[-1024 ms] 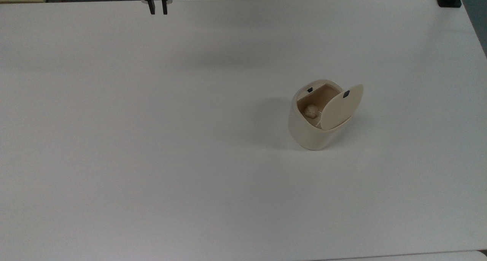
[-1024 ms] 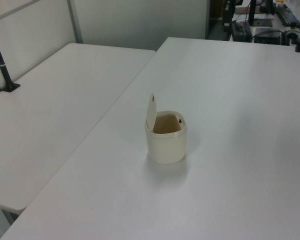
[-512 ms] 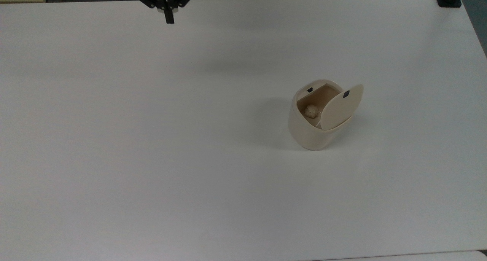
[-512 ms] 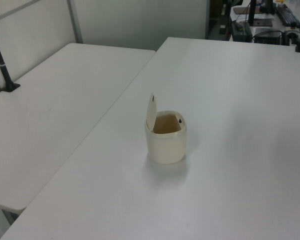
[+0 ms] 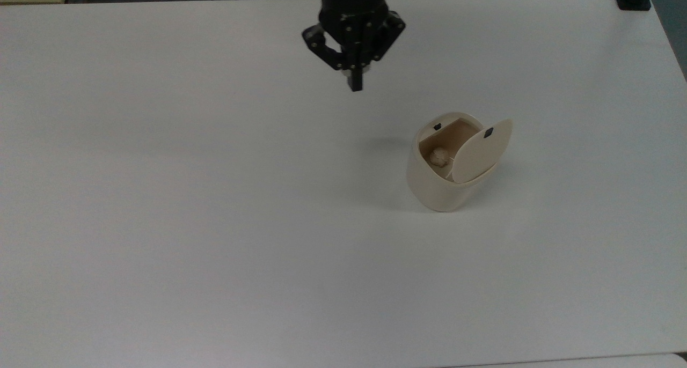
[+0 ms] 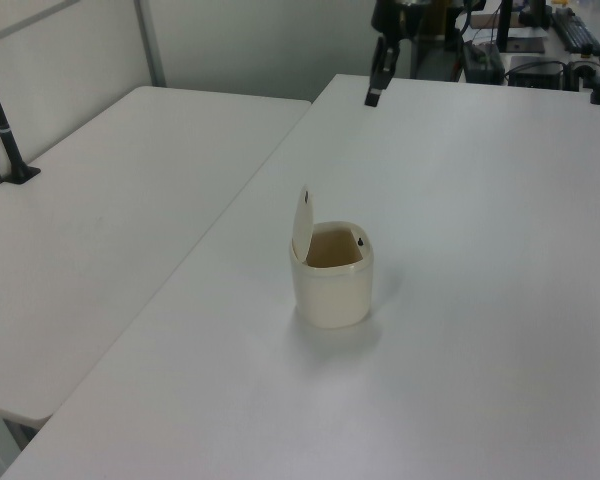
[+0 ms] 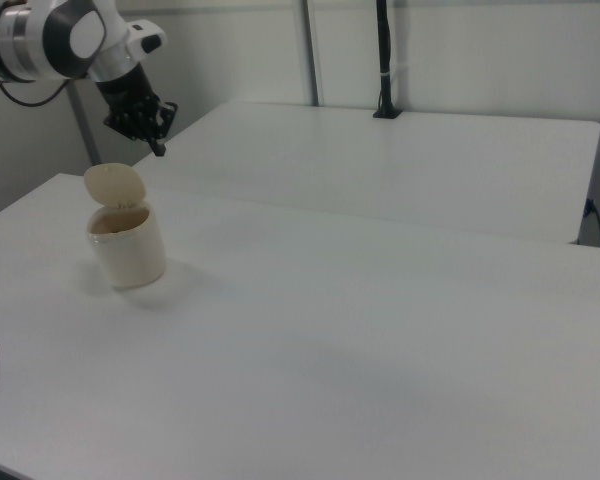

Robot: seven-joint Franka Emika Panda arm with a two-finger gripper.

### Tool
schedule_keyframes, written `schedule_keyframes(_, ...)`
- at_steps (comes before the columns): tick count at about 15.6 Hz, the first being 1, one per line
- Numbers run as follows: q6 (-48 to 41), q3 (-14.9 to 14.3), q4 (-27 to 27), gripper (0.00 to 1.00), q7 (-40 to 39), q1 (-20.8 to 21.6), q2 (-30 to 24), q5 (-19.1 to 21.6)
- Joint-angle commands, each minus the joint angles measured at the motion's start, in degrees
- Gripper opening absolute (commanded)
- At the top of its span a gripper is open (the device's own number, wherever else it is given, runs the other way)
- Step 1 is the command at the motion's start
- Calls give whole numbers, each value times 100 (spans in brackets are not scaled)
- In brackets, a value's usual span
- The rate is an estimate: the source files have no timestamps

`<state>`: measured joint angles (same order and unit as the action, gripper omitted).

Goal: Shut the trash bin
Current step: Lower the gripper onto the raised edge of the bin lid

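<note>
Small cream-beige plastic trash bin (image 5: 437, 183), hinged lid (image 5: 479, 149) raised, well apart from the black gripper (image 5: 355, 85), its fingers pressed together, empty, above the white tabletop (image 5: 214, 196).

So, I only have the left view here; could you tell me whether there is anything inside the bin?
Observer: Yes. In the top view a small crumpled ball lies at the bottom of the bin.
Operator: Thank you. Is the gripper open or shut?
Observer: Shut. In the top view the gripper has its fingertips together. It is apart from the bin, up and to the top view's left of it.
Operator: And how does the lid stand?
Observer: In the top view the lid is raised on the bin's right. Its broad face shows, with a black mark near the free edge.
</note>
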<state>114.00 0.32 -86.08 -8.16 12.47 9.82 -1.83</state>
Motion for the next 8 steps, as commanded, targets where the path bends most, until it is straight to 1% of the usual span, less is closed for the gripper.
schedule_keyframes(1,832,-67,-67,0,60,518,159,95)
schedule_keyframes(5,1843,-67,-67,0,595,932,424,34)
schedule_keyframes(8,2328,-67,-67,0,623,1143,634,7)
